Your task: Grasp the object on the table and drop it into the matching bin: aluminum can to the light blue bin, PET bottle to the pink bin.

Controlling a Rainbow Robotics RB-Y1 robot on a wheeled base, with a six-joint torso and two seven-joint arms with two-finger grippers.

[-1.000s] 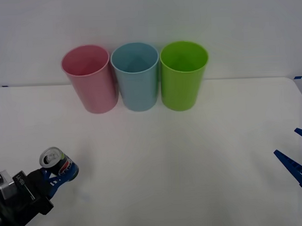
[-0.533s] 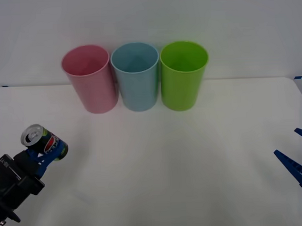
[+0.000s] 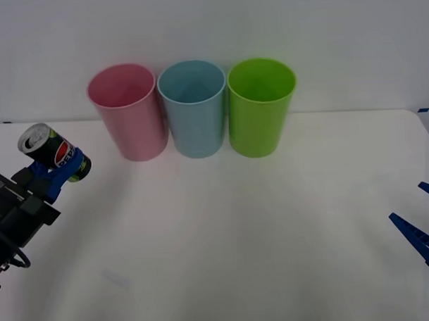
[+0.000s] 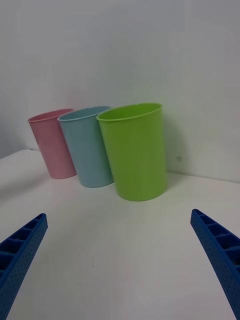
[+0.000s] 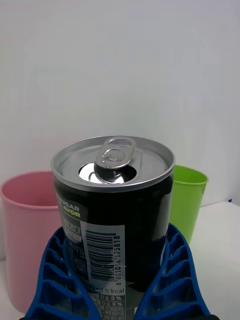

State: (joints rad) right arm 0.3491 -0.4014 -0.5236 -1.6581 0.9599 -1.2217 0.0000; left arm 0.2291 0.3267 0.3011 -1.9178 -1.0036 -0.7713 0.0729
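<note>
Can: the can (image 3: pixel 53 153) is off the table (image 3: pixel 238 237), clamped in my left gripper (image 3: pixel 58 169) at the left side, tilted, silver top pointing up and left. I see its top with the pull tab (image 5: pixel 116 152) and a barcode on the dark body.
Left gripper: clenched on the can, blue fingers (image 5: pixel 60 280) pressing on both sides of its body.
Right gripper: I keep it well above the table at the right edge (image 3: pixel 421 227), fingers (image 4: pixel 20 250) spread wide apart, nothing between them.
Bins: three stand in a row at the far side of the table, pink bin (image 3: pixel 126 111), light blue bin (image 3: pixel 192 107), green bin (image 3: pixel 260 104), rims nearly touching.
Position: the can is to the left of the pink bin, apart from it, nearer to me than the row.
</note>
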